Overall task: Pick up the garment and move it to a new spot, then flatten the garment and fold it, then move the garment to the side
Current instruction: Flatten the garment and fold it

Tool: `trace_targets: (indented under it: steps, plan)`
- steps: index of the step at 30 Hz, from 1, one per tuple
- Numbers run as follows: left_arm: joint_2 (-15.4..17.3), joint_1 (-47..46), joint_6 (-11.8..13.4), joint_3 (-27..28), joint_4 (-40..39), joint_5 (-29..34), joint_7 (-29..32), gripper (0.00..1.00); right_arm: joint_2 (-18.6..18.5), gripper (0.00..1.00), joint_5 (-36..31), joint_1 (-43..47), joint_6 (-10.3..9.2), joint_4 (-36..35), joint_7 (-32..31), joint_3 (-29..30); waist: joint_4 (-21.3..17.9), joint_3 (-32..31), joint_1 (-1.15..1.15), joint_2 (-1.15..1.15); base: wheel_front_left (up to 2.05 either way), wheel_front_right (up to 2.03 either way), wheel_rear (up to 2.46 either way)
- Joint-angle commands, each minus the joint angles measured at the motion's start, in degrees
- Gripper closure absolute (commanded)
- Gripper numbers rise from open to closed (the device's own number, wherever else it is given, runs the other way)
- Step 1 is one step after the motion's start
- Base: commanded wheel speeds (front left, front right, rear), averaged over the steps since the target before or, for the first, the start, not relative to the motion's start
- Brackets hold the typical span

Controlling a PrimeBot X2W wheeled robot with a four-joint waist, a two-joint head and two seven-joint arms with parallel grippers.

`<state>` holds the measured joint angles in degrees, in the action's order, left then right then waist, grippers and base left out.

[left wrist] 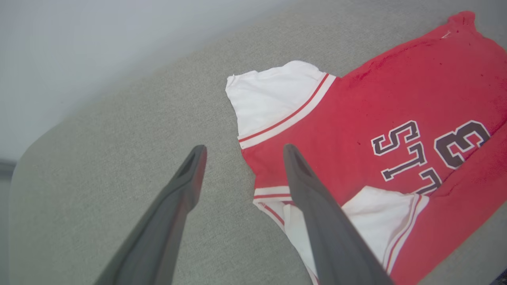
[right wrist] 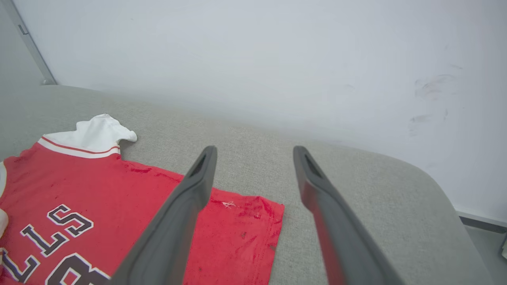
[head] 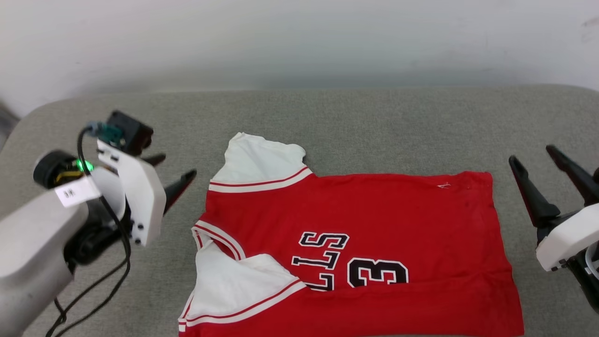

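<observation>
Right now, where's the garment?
In the head view the garment lies spread on the grey padded surface, centre to bottom edge, sleeves toward the left end effector, hem toward the right end effector.

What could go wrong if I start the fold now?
1. The near sleeve lies crumpled over the letters; folding now would likely trap creases.
2. The shirt seems close to the front edge of the cushion; pulling it nearer could slide it off.

garment (head: 398, 210), black letters LLS, number 3
</observation>
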<state>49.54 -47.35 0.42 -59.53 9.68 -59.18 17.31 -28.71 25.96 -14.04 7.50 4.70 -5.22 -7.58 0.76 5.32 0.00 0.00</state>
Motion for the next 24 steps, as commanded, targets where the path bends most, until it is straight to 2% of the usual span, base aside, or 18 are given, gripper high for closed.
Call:
trace_targets:
  steps: [1,5,10,18,24]
  plan:
    - [-0.8,-1.92,0.47,0.89,0.71,0.67,-0.76,0.0,1.98,0.0,-2.05,0.91,-0.02,-1.7,1.57,1.76,-1.09,1.48,0.0,0.0,0.0,0.0,0.0]
    - [-2.45,-7.2,0.61,2.38,4.0,1.67,0.07,0.0,6.91,0.0,-7.61,3.12,-0.02,-7.29,4.93,5.77,-2.93,4.51,0.0,0.0,0.0,0.0,0.0]
    - [-4.25,-14.53,-0.33,3.63,8.58,1.12,4.86,0.0,12.21,0.0,-12.42,5.52,-0.02,-13.97,7.43,8.39,-5.8,9.65,0.0,0.0,0.0,0.0,0.0]
    - [-6.07,-24.05,-3.37,2.99,16.57,-2.5,19.7,0.0,16.44,0.0,-15.62,5.4,-0.02,-18.97,8.35,8.4,-10.16,17.87,0.0,0.0,0.0,0.0,0.0]
    - [-6.48,-28.68,-3.45,1.79,20.42,-5.22,31.72,0.0,17.62,0.0,-16.11,3.63,-0.02,-19.58,8.59,7.94,-11.93,22.8,0.0,0.0,0.0,0.0,0.0]
